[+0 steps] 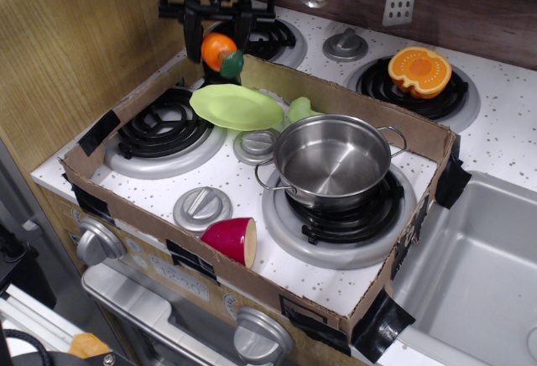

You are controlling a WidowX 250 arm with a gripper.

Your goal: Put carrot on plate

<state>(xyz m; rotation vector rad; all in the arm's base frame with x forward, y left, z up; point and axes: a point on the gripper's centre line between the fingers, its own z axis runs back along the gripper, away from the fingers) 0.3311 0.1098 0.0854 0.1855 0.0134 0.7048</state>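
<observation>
My gripper [220, 37] is at the back left, above the far wall of the cardboard box, shut on the carrot [218, 51]. The carrot is glossy orange with its dark green stub [232, 65] pointing down and to the right. It hangs in the air just behind and above the far edge of the plate [236, 107]. The plate is thin, round and lime green, and lies tilted between the left burner and a stove knob, with nothing on it.
A steel pot [331, 160] stands on the front right burner. A small pale green piece [300, 110] lies behind it. A red cup [231, 239] lies on its side at the front. An orange half-fruit [419, 70] sits back right. The cardboard box wall [361, 102] rings the stove. A sink [470, 265] is at the right.
</observation>
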